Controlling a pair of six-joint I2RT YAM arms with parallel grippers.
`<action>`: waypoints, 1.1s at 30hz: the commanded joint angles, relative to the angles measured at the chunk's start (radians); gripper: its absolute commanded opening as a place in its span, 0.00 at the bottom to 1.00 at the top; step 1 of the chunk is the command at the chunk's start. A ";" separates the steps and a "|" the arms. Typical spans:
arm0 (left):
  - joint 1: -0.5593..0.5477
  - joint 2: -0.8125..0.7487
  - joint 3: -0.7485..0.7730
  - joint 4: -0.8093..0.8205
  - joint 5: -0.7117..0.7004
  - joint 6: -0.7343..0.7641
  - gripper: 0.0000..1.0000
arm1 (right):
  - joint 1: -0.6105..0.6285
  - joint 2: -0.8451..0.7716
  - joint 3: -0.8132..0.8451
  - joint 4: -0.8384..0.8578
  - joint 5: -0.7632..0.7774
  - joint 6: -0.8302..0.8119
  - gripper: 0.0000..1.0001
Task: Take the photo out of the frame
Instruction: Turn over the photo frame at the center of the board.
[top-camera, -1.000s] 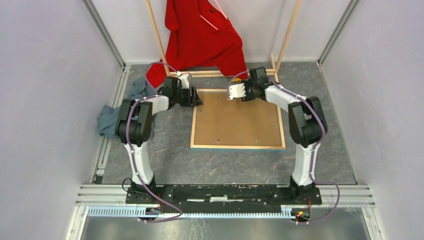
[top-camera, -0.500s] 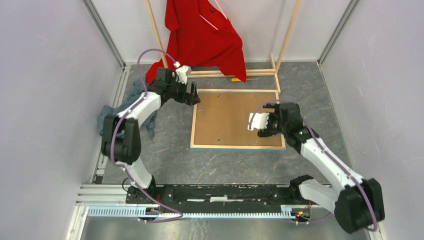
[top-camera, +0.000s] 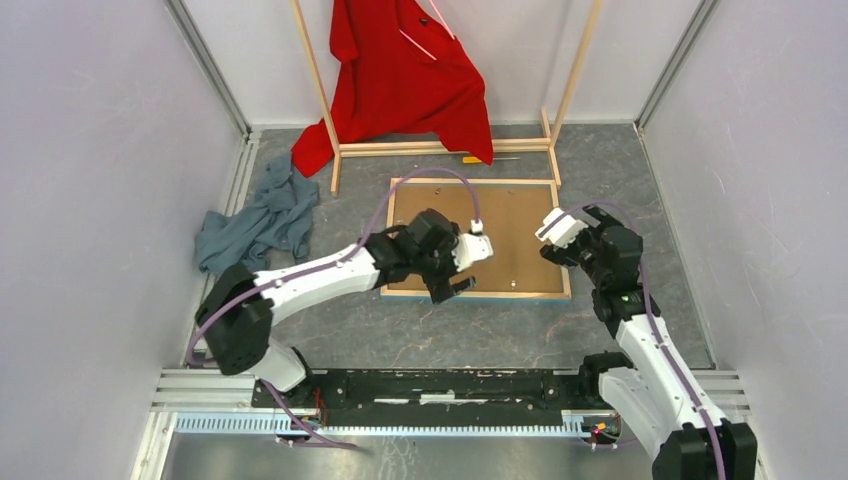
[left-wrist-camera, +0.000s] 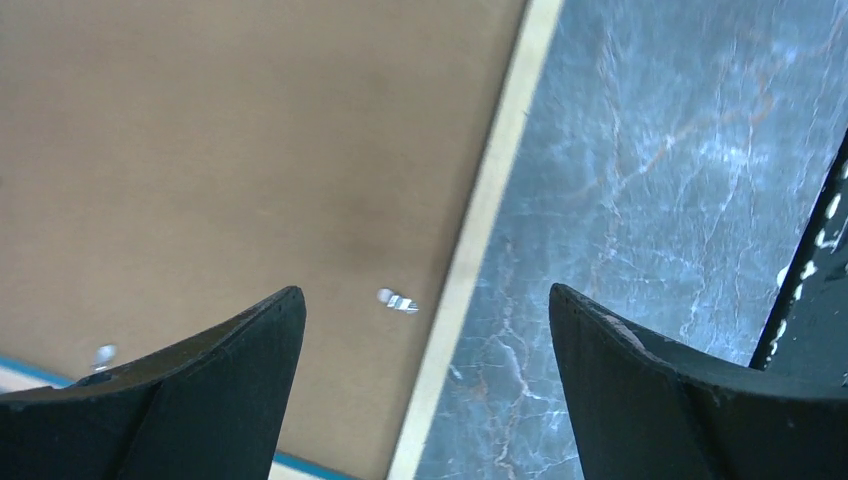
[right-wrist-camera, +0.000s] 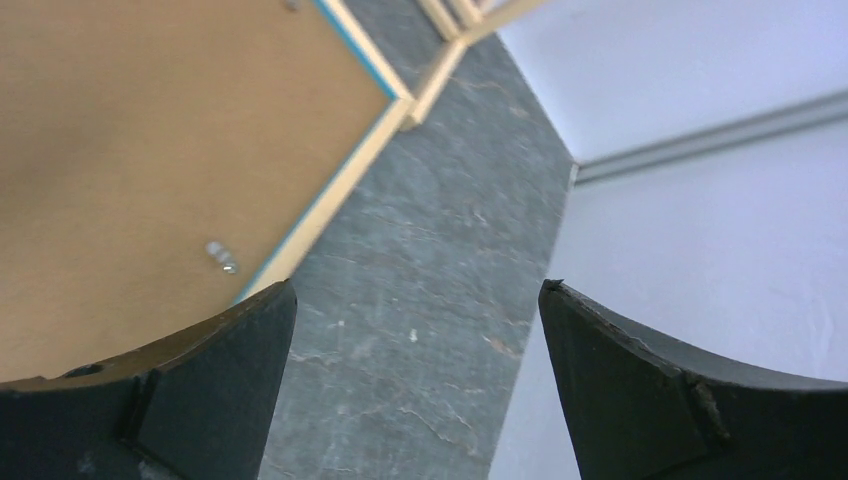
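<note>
**Frame face down, photo not out yet**

Start with the biggest thing in the room: the wooden clothes rack (top-camera: 318, 90) stands just beyond the frame's far edge, with a red garment (top-camera: 400, 80) draped over it. Neither has any part in this job.

Now the frame (top-camera: 500, 294) itself. It lies flat on the grey table, back side up, with pale wood edging and a sliver of blue along its near edge. The brown backing board (top-camera: 510, 245) fills it and sits fully seated, flush, with no corner lifted. The photo is nowhere to be seen. I'd judge it is under that board, inside the frame.

Well off to the frame's left lies a crumpled blue-grey cloth (top-camera: 250, 220).

On to the arms. The left gripper (top-camera: 452, 283) hangs over the frame's near edge, jaws spread wide with nothing between them. The right gripper (top-camera: 562, 250) hovers at the frame's right edge, also spread wide and empty.

Smallest of all are the little metal tabs (left-wrist-camera: 398, 300) at the board's rim, just inside the wood. They're too blurred to tell whether they're turned aside.

My read is that this is early going. Nothing is visibly finished, and the tabs, the board and the photo all remain to be dealt with.
</note>
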 joint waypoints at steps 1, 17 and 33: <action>-0.094 0.087 -0.009 -0.013 -0.078 0.051 0.95 | -0.048 -0.056 -0.034 0.130 0.033 0.069 0.98; -0.170 0.250 -0.005 0.129 -0.251 0.006 0.80 | -0.066 -0.075 -0.070 0.149 0.014 0.035 0.98; -0.170 0.266 -0.052 0.169 -0.231 0.023 0.63 | -0.066 -0.086 -0.068 0.143 -0.013 0.035 0.98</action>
